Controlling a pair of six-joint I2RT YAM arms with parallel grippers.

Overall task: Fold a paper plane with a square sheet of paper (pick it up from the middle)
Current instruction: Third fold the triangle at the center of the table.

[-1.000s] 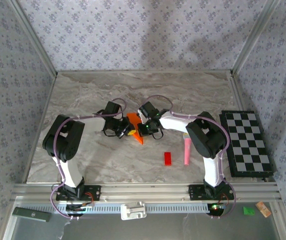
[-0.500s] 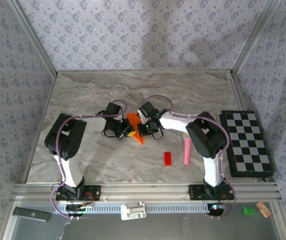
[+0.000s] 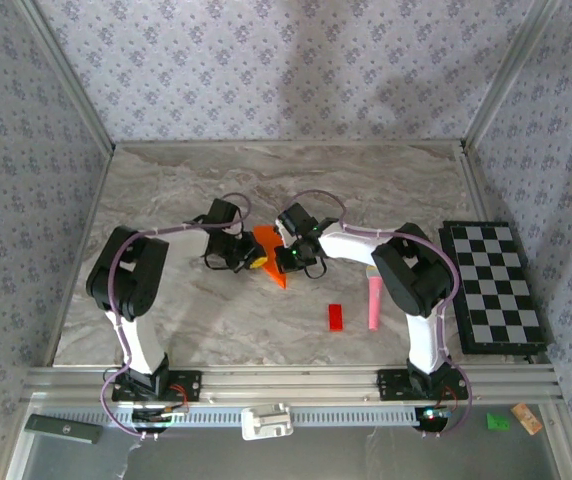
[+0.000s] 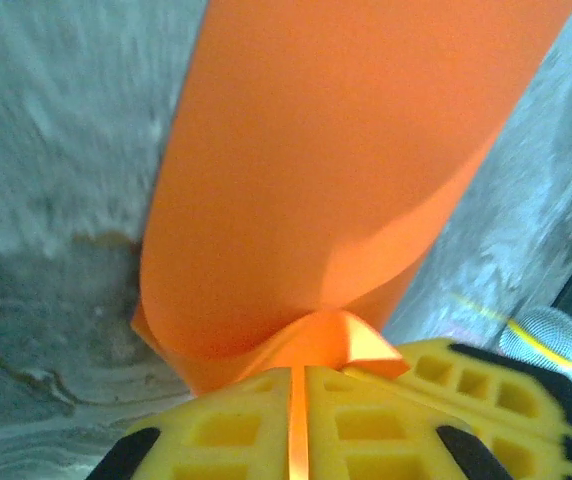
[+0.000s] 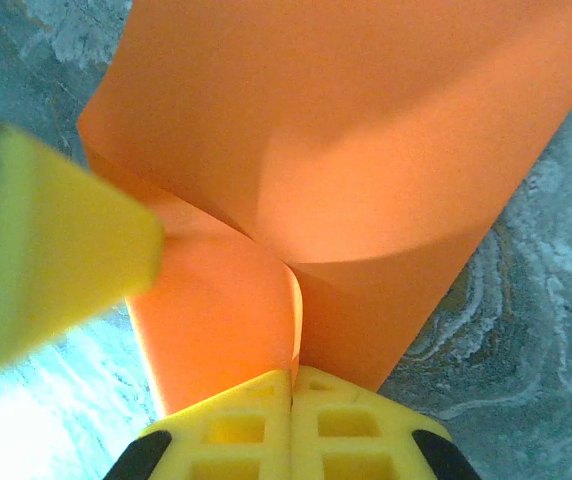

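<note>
The orange paper [image 3: 267, 241], creased and bowed upward, sits about the middle of the table [image 3: 166, 330], caught between the two grippers that meet over it. The left gripper [image 3: 255, 262] has its yellow fingers [image 4: 366, 420] almost pressed together, with a thin edge of the paper pinched in the slit between them. The right gripper [image 3: 284, 258] has its fingers [image 5: 356, 425] pressed tight on a fold of the same sheet. A red block [image 3: 336, 316] lies apart, toward the near edge.

2 arms reach inward; left pincer [image 4: 299, 378], right pincer [image 5: 292, 380] tip to tip, each clamped on orange paper [image 4: 346, 150].
</note>
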